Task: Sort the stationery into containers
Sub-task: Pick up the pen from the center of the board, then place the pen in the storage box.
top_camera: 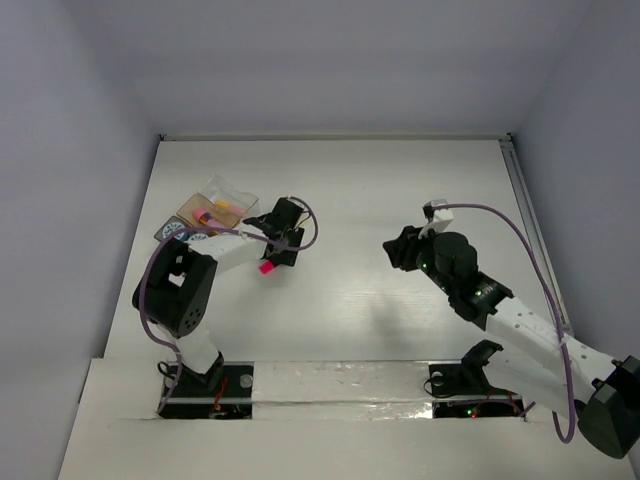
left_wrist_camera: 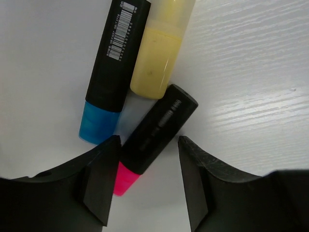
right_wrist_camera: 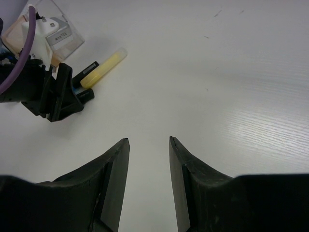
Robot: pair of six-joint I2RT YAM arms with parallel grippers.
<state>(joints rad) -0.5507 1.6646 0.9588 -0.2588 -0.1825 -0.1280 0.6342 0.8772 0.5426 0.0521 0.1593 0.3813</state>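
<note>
Three highlighters lie together on the white table: the blue-capped one (left_wrist_camera: 107, 72), the yellow one (left_wrist_camera: 157, 53) and the pink-capped one (left_wrist_camera: 155, 129). My left gripper (left_wrist_camera: 148, 141) is open and low over them. The pink-capped highlighter lies between its fingers, close to the left finger (left_wrist_camera: 99, 179), not clamped. In the top view the pink cap (top_camera: 266, 267) sticks out below the left gripper (top_camera: 274, 252). The clear containers (top_camera: 212, 203) stand just left of it; the tan one holds a pink and an orange item. My right gripper (top_camera: 397, 250) is open and empty, well to the right.
A round blue-and-white disc (top_camera: 172, 230) lies beside the containers at the left. The right wrist view shows the left gripper (right_wrist_camera: 53, 94), the yellow highlighter (right_wrist_camera: 102, 67) and the containers (right_wrist_camera: 60, 41) at its far left. Side walls enclose the table.
</note>
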